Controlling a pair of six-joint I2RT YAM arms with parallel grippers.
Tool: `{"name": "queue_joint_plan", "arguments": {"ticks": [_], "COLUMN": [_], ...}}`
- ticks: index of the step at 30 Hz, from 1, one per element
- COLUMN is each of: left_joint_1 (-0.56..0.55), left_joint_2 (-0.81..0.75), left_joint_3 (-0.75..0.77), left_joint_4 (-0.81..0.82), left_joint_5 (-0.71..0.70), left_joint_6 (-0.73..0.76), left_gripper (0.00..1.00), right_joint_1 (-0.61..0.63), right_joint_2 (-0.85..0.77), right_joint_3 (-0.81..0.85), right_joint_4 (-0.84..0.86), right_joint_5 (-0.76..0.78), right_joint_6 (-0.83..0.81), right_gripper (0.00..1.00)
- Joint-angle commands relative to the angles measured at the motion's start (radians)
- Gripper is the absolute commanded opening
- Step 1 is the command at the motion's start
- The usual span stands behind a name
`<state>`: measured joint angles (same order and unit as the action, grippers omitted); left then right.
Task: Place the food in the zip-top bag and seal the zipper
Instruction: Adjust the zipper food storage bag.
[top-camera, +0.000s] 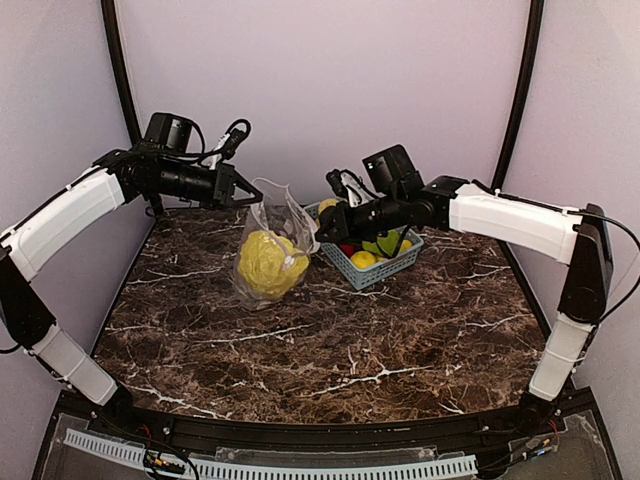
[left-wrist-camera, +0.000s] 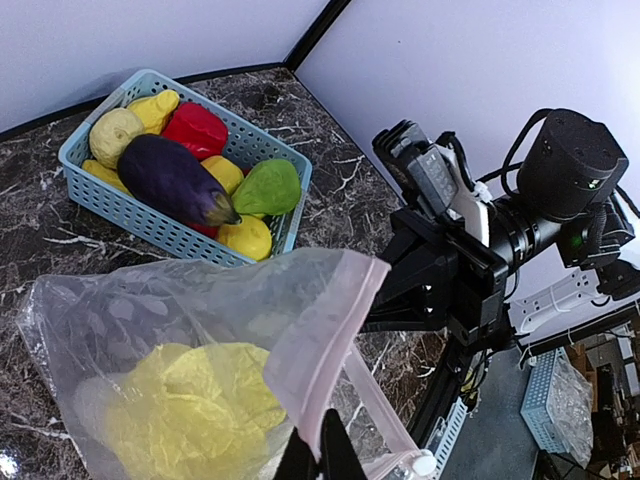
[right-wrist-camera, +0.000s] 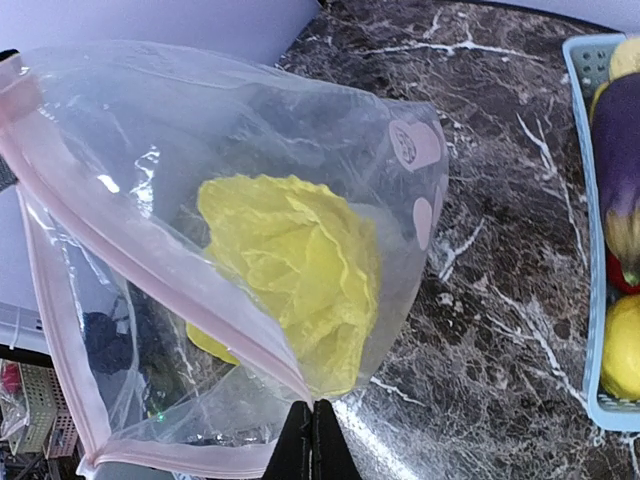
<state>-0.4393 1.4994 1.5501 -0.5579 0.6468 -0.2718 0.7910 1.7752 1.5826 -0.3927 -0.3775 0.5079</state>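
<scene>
Table (top-camera: 330, 350) is dark brown stone-look with white veins, polished, and it is throwing glare back. The bag (right-wrist-camera: 200, 130) is thin clear plastic film, glossy and creased, with highlights sliding over the wrinkles. Its zipper (right-wrist-camera: 150, 258) is a frosted pale pink plastic strip, duller than the film. The cabbage (right-wrist-camera: 290, 260) looks matt yellow, crinkled and rough like crumpled paper. The basket (left-wrist-camera: 150, 225) is light blue moulded plastic, slatted, with a soft sheen. The eggplant (left-wrist-camera: 175, 178) is smooth dark purple with a slight shine. The arms (top-camera: 515, 222) wear smooth white plastic shells and are matt black at the joints. The walls (top-camera: 320, 80) are flat, matt pale lilac.
</scene>
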Motion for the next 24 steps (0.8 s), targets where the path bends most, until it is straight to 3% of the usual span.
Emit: {"name": "queue_joint_plan", "arguments": {"ticks": [1, 7, 16, 19, 24], "left_joint_1": [0.004, -0.014, -0.039, -0.039, -0.039], "left_joint_2": [0.038, 0.083, 0.015, -0.007, -0.023], "left_joint_3": [0.003, -0.025, -0.199, -0.240, -0.262], "left_joint_4": [-0.022, 0.025, 0.217, 0.274, 0.298], "left_joint_5": [0.048, 0.135, 0.195, 0.206, 0.221], "left_joint_6": [0.034, 0.054, 0.069, 0.055, 0.042], "left_gripper": [0.01, 0.01, 0.01, 0.01, 0.01], "right_joint_1": [0.001, 0.010, 0.017, 0.011, -0.013], "right_joint_2": [-0.012, -0.044, -0.230, -0.264, -0.202], "right_joint_3": [-0.067, -0.149, -0.161, -0.157, -0.098], "right_joint_4": [0.005, 0.007, -0.045, -0.055, -0.067], "right_joint_5": [0.066, 0.093, 0.247, 0.316, 0.374], "right_joint_6": [0.044, 0.057, -0.043, -0.070, -0.078], "right_gripper": [0.00, 0.00, 0.65, 0.77, 0.85]}}
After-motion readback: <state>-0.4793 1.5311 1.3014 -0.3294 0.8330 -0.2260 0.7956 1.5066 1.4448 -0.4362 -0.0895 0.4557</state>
